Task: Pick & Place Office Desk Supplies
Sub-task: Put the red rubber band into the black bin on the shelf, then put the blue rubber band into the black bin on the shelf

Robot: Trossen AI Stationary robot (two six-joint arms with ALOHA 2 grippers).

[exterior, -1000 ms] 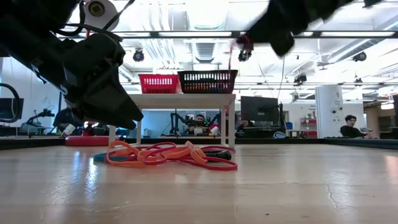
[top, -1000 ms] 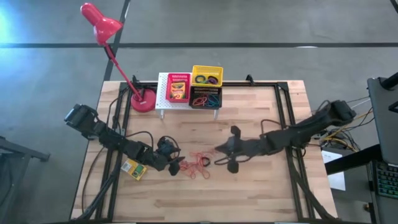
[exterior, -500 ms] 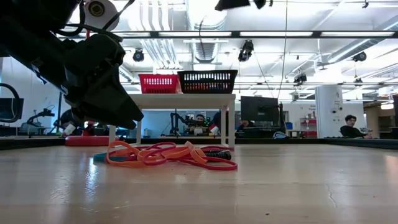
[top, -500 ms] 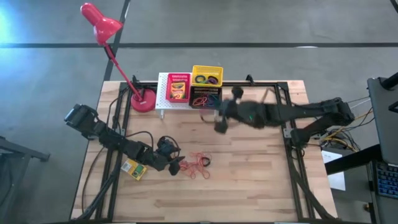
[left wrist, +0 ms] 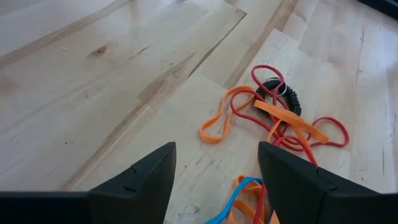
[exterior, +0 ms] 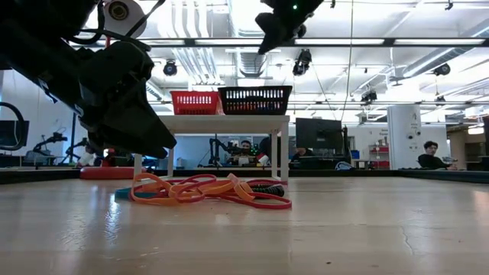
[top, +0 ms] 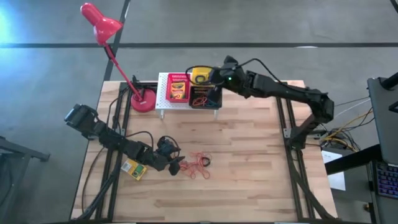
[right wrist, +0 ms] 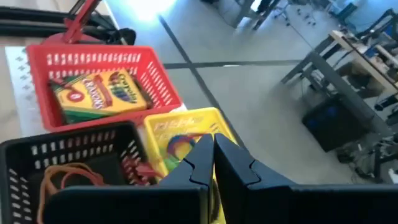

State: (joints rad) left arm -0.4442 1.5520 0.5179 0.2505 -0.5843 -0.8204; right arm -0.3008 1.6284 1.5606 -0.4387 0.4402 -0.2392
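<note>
A loose pile of orange-red rubber bands point(top: 199, 165) with a black ring point(left wrist: 287, 93) lies on the table's near middle. My left gripper point(left wrist: 214, 180) stands open just left of the pile, low over the wood, holding nothing. A yellow-and-green box point(top: 134, 169) lies beside that arm. At the far edge, a red basket point(right wrist: 99, 53) holds another such box point(right wrist: 99, 93). Beside it stand a yellow basket point(right wrist: 180, 121) with coloured rings and a black basket point(right wrist: 62, 149) with bands. My right gripper point(right wrist: 211, 162) hovers shut above the yellow and black baskets; nothing shows between its fingers.
The three baskets stand on a white perforated rack point(top: 163, 93). A red desk lamp point(top: 99, 22) rises from its base point(top: 144, 99) left of the rack. Bare wood point(top: 255, 162) lies on the table's right half. People sit in the room behind point(exterior: 429, 153).
My right gripper has risen from beside the pile of bands and swung toward the table's far edge, turning as it went. It now hangs above the baskets, shut as before. The pile has stayed where it was.
</note>
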